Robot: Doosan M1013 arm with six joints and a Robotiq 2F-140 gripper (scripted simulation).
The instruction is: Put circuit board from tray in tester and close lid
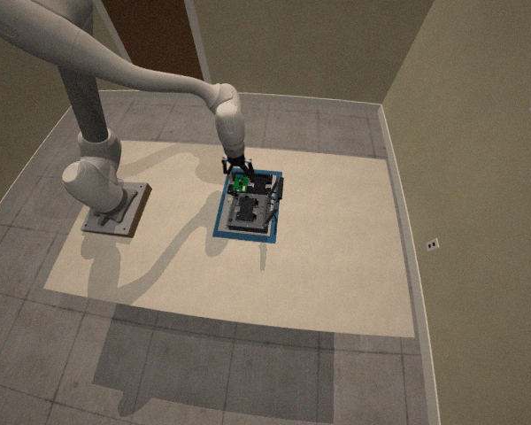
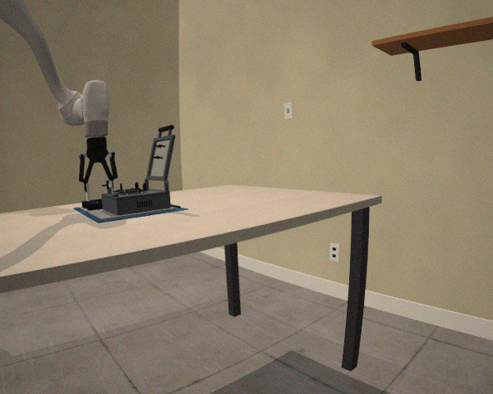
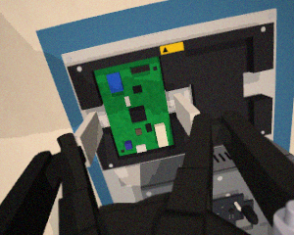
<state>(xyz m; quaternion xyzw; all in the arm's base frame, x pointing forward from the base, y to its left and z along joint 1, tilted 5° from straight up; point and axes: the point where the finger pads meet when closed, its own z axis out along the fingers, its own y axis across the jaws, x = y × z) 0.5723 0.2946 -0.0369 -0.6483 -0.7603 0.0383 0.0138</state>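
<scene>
Pincer (image 3: 137, 124) open, pointing down

No words, brands or numbers can be read. The one sign is a small yellow rectangular label (image 3: 171, 48) on the black tray's (image 3: 213, 73) far rim, bearing what looks like a black warning triangle.

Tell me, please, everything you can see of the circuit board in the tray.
The circuit board is a green rectangle lying flat and face up in one pocket of the black tray; the other pocket shows nothing in it. It carries black chips, two blue parts and a white connector near one end. The open gripper hangs over it, one pale finger pad beside each long edge, not gripping it.
</scene>
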